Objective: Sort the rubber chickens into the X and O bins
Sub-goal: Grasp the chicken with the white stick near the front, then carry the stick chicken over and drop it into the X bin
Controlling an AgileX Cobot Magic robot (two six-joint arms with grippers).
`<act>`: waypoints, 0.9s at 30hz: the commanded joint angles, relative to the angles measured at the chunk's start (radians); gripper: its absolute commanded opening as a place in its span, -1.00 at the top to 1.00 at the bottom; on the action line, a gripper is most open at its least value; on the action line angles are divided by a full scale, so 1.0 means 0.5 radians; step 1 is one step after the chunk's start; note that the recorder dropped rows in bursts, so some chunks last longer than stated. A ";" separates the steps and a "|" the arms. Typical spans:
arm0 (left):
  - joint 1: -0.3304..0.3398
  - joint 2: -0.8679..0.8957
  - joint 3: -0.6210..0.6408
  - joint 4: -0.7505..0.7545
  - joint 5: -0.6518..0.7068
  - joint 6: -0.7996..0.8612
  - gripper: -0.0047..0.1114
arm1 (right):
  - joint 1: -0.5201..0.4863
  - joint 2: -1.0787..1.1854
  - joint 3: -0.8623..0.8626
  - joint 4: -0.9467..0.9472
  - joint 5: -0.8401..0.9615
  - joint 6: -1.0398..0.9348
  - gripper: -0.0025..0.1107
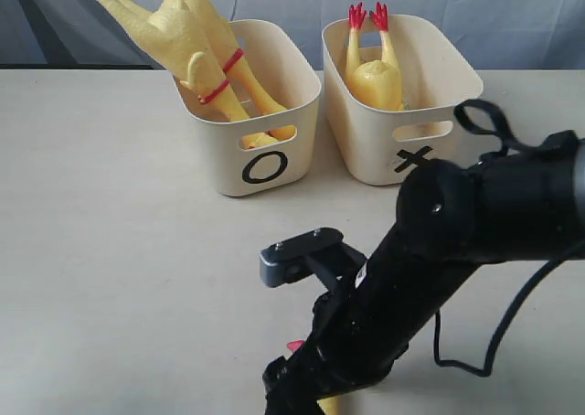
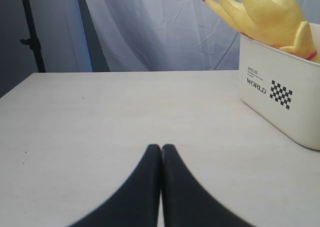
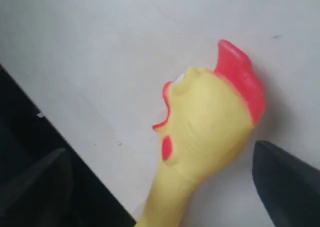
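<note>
Beige table (image 1: 110, 250), pale curtain (image 1: 512, 13). O bin (image 1: 228, 154) holds two chickens (image 1: 183, 31), X bin (image 1: 366, 145) one chicken (image 1: 375, 81). Left gripper (image 2: 161, 149) closed, empty; right gripper (image 3: 160, 148) wide around fourth chicken (image 3: 210, 122).

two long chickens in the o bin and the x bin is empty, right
Not quite: the X bin is not empty. The exterior view shows one small chicken in it, feet up. The two long chickens are in the O bin, as you say.

O bin (image 1: 260, 150), cream, black O on front: holds two long yellow chickens (image 1: 187, 31) head-down, red neck bands, red feet jutting out up-left. Just right of O bin, X bin (image 1: 402, 132): holds smaller chicken (image 1: 375, 81), feet up. Well in front of O bin: fourth chicken (image 3: 205, 132) lying flat, red comb, mostly hidden.
</note>
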 commanded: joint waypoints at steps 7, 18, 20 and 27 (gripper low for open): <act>-0.007 -0.011 -0.005 0.011 0.000 -0.008 0.92 | 0.188 0.393 0.009 -0.641 0.057 0.259 0.87; -0.007 -0.011 -0.005 0.011 0.000 -0.008 0.92 | -0.020 -0.037 -0.599 -1.040 0.267 0.375 0.97; -0.007 -0.011 -0.005 0.011 0.000 -0.008 0.92 | -0.069 -0.139 -0.733 -1.104 0.258 0.366 0.97; -0.007 -0.011 -0.005 0.011 0.000 -0.008 0.92 | -0.265 -0.358 -1.149 -1.377 0.116 0.370 0.97</act>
